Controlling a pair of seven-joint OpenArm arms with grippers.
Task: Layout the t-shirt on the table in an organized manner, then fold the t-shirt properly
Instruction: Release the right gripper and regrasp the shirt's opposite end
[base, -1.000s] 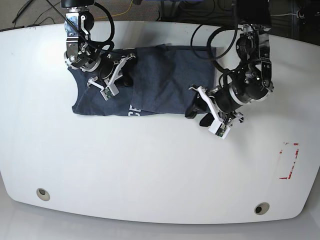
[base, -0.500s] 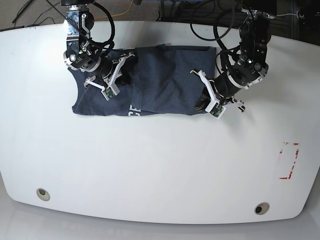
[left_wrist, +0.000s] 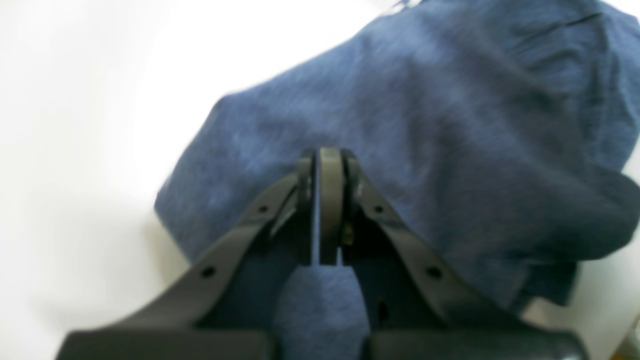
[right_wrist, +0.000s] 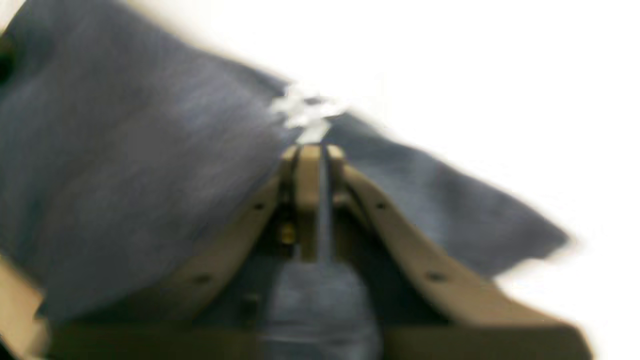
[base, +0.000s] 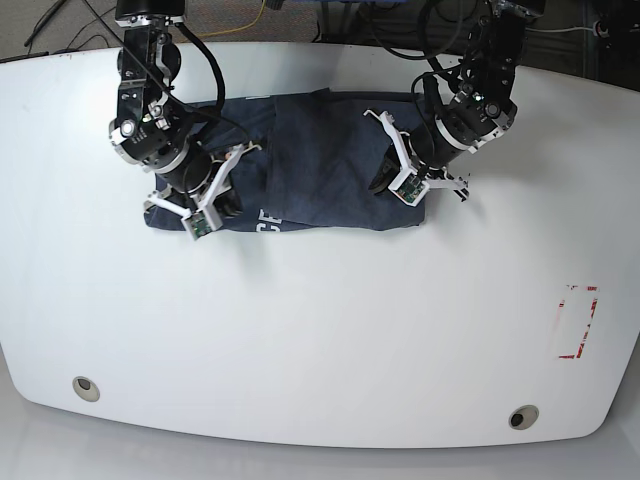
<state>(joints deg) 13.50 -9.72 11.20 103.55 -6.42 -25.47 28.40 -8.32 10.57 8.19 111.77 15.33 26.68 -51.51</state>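
2 arms work over the t-shirt (base: 320, 165), which lies in a folded, roughly rectangular bundle on the far half of the table (base: 320, 330), nearer the far edge than the near one. On the base view's right, the left gripper (base: 385, 187) sits at the bundle's right end; its wrist view shows the jaws pressed together with blue fabric (left_wrist: 450, 125) lying flat beneath them, so it is closed empty above the t-shirt. On the base view's left, the right gripper (base: 215, 195) is raised above the bundle's left end. Its wrist view is blurred, but the jaws stand almost together with a thin strip of cloth (right_wrist: 150, 165) showing between them, and they hold no part of the t-shirt. A small white tag or patch (right_wrist: 305, 112) shows just beyond the right gripper's tips; I cannot tell what it is.

White letters (base: 268, 221) peek out along the near edge of the bundle, partly covered by an upper layer. A dark flap lies across the middle of the bundle. 2 round grommet holes (base: 86, 387) sit near the table's front edge, well apart from the cloth, and a red tape outline (base: 578, 320) marks the table's right side.
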